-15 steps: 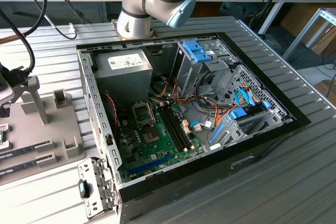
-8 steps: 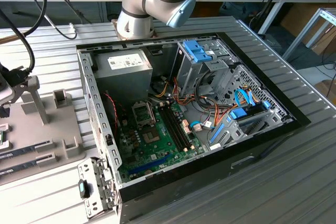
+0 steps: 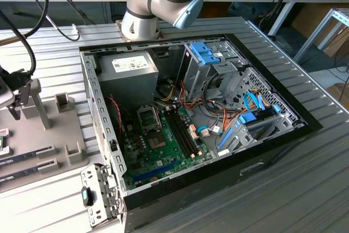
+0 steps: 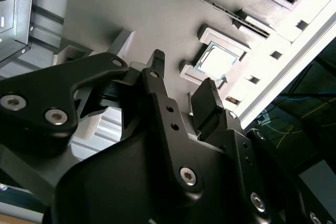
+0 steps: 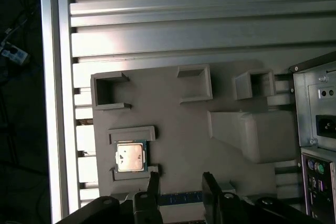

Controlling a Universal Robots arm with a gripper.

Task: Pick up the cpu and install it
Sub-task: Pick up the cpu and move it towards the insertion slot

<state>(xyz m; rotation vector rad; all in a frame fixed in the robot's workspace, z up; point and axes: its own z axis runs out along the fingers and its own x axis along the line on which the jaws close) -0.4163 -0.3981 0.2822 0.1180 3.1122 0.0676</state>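
Note:
The cpu [image 5: 130,157] is a small square chip with a silver-grey metal top. It lies flat in a raised grey holder on the grey fixture plate [image 5: 173,124], and the second wrist view shows it too [image 4: 218,60]. My gripper [image 5: 180,182] hangs above the plate with its two black fingers [image 4: 157,59] spread open and nothing between them. It is beside the cpu and apart from it. In the exterior view the gripper [image 3: 15,107] is at the far left, over the fixture plate [image 3: 65,151]. The empty socket [image 3: 148,115] sits on the green board inside the open case.
The open computer case [image 3: 98,107] lies on the ribbed table, with a grey power-supply box [image 3: 126,69], drive cages and cables inside. Its rear panel [image 5: 317,129] borders the fixture plate. Raised grey blocks [image 5: 252,135] and long memory sticks [image 3: 27,156] stand on the plate.

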